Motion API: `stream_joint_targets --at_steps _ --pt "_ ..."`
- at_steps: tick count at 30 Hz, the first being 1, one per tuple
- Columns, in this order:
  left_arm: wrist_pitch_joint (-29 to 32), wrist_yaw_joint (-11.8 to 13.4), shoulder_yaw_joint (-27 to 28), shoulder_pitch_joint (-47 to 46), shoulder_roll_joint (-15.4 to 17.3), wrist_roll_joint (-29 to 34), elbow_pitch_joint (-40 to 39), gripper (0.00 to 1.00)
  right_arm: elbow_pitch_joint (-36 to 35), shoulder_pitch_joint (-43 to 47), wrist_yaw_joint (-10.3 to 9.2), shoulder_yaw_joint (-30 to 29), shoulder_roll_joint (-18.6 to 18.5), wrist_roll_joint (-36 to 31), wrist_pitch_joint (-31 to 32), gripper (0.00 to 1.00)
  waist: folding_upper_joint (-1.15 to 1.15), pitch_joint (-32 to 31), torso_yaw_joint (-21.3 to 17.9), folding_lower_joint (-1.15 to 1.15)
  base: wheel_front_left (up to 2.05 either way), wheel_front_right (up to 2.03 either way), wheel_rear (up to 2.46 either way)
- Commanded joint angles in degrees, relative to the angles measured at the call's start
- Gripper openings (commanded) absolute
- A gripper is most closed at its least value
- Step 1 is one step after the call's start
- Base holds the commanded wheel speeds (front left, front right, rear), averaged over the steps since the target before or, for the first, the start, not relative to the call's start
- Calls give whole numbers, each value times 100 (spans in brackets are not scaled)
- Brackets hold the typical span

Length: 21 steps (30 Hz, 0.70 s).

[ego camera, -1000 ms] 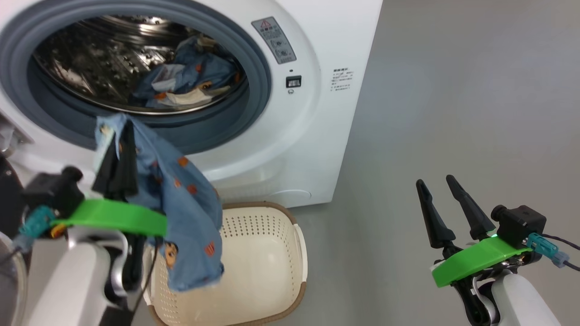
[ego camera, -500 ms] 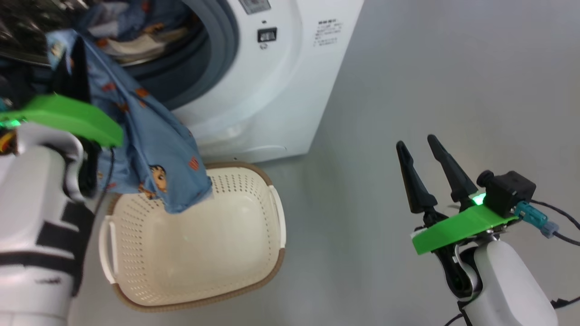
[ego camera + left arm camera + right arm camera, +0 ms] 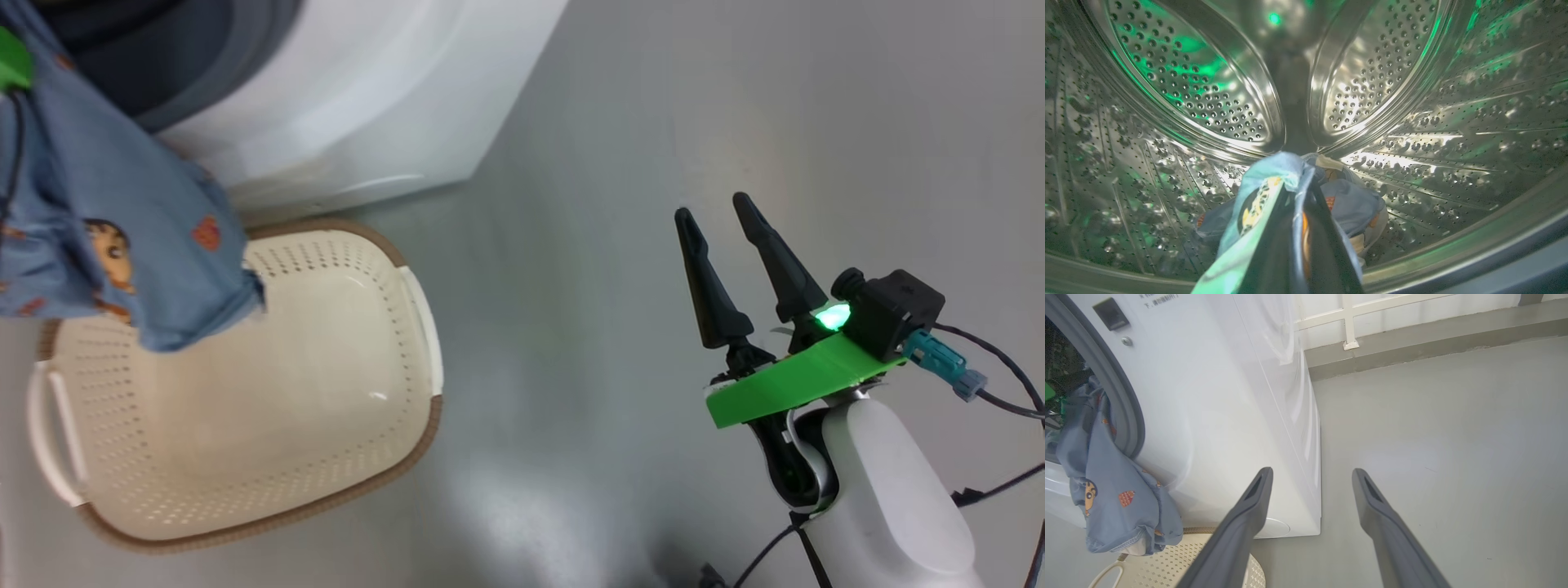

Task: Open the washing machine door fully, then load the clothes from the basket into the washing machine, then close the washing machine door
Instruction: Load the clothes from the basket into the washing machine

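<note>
Head view: the blue printed fabric garment [image 3: 122, 237] is hanging at 9 o'clock over the cream perforated plastic basket [image 3: 422, 331]; the right pincer [image 3: 712, 207], at 4 o'clock, is gaping, empty. Left wrist view: the left pincer [image 3: 1302, 192] is clamping that garment inside the steel drum [image 3: 1412, 143], tips blurred. Right wrist view: it is trailing from the white washing machine [image 3: 1229, 396]'s mouth.

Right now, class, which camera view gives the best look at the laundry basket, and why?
The head view: the basket lies almost whole, its inside bare, one corner hidden behind the hanging blue garment. The right wrist view catches just its perforated edge at the bottom. The left wrist view looks into the drum.
</note>
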Motion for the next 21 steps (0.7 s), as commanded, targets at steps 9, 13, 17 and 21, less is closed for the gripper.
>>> stream_joint_targets --at_steps 9,13,17,21 --pt "-35 184 621 -810 410 372 -1090 0 -209 -62 9 250 61 197 -68 100 0 739 -640 0 0 0 0" --pt "-35 206 1087 -628 317 601 -1783 0 -202 -90 9 248 62 241 -68 100 0 742 -651 0 0 0 0" --pt "-35 183 1295 -384 198 822 -1650 17 -173 -111 9 249 62 250 -68 100 0 687 -620 0 0 0 0" --pt "-30 157 1176 -361 131 966 -798 100 -126 -96 9 256 63 232 -68 100 0 582 -566 0 0 0 0"
